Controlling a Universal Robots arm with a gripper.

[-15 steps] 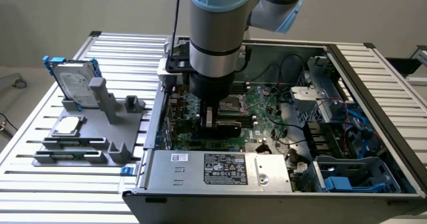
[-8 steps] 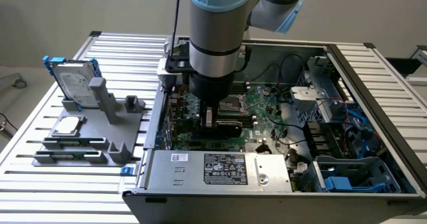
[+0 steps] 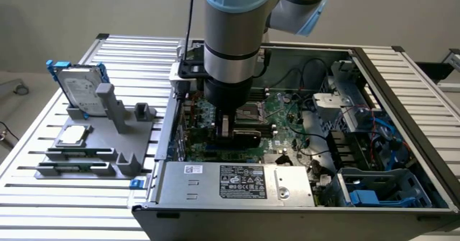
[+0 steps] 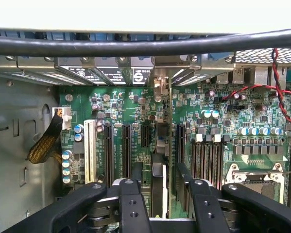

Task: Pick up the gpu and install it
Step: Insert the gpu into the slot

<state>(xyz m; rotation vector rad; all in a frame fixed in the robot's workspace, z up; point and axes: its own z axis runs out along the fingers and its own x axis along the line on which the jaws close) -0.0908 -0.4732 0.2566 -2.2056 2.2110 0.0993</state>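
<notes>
Gripper (image 3: 231, 136) down inside the open computer case (image 3: 287, 225), jaws apart on either side of the gpu (image 3: 246, 140).

In the wrist view the gripper (image 4: 161, 177) has its black fingers (image 4: 131, 204) spread. The gpu (image 4: 158, 187) stands edge-on between them, upright on the green motherboard (image 4: 223, 111) among the expansion slots (image 4: 126, 145); whether the fingers touch it I cannot tell. Beyond, the card's silver end bracket (image 4: 161, 82) reaches the rear slot covers (image 4: 111, 73), under a black cable (image 4: 135, 46). In the exterior view the power supply (image 3: 237, 181) lies nearest, with the arm (image 3: 234, 31) behind it. Toward the exterior view's left, a hard drive with blue rails (image 3: 75, 84) stands on a grey fixture (image 3: 107, 138) on the slatted worktop (image 3: 43, 198).
</notes>
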